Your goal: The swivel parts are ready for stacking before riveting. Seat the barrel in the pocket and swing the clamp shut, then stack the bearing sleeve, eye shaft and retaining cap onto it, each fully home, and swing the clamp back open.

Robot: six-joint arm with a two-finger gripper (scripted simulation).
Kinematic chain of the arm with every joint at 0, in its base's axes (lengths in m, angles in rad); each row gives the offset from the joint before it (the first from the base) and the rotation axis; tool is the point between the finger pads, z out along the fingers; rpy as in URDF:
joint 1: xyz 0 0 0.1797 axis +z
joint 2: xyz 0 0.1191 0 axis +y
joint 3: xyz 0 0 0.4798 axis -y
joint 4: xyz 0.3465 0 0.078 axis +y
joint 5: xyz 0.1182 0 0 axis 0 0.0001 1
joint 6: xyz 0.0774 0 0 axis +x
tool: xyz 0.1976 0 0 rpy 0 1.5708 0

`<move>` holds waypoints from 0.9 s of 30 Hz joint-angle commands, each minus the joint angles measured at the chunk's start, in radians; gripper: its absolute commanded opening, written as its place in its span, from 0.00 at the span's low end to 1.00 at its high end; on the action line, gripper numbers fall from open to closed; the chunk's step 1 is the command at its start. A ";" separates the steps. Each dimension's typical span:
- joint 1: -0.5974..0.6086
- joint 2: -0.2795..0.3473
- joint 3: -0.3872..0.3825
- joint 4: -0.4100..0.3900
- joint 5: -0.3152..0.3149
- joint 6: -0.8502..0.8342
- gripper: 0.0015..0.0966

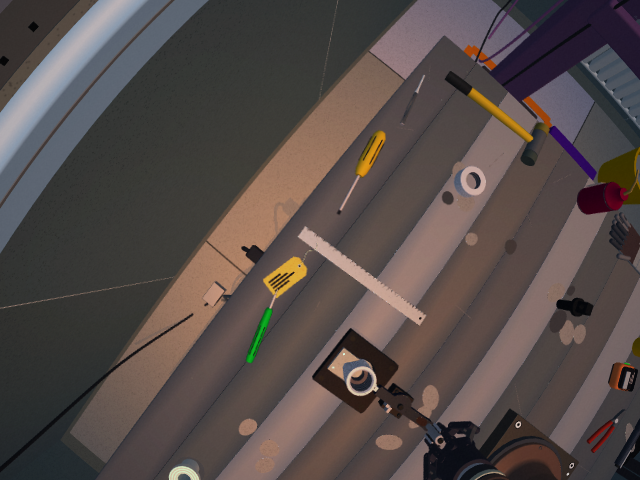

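Observation:
The grey barrel [360, 377] stands upright in the pocket of the dark square fixture [354, 370] near the bench's front. A pale bearing sleeve [470, 181] stands upright at the bottom left of the picture. A black eye shaft [575, 306] lies to the right. A small dark cap [253, 253] sits at the bench's left border. The dark clamp arm [395, 402] reaches from the fixture's right corner toward my arm. My gripper [389, 403] is closed on the clamp arm's far end, away from the barrel.
A steel ruler [362, 275] lies just behind the fixture. A green screwdriver with a yellow tag [261, 330], a yellow screwdriver [363, 168] and a hammer [496, 113] lie further off. Pliers [602, 431] and a tape measure [622, 376] sit at right.

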 commanded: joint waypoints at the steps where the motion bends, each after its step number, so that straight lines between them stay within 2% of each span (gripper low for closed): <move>1: 0.000 0.000 0.001 0.000 0.000 0.000 0.26; 12: 0.000 0.000 0.001 0.000 0.000 0.000 0.49; 27: 0.000 -0.005 0.006 0.011 0.000 0.000 0.49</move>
